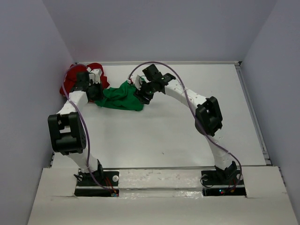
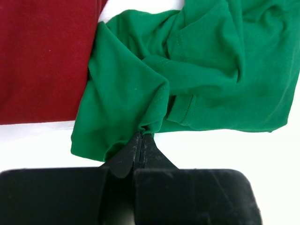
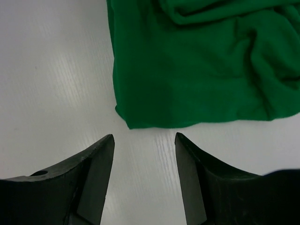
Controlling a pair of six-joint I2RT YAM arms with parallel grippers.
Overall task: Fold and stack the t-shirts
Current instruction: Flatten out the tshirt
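The green t-shirt point(image 1: 121, 97) lies crumpled at the far left of the table point(image 1: 168, 136), touching the red t-shirt point(image 1: 96, 67) in the corner. The left gripper point(image 2: 141, 138) is clamped on a fold of the green cloth; the right gripper point(image 3: 144, 140) hangs wide apart just short of its hem
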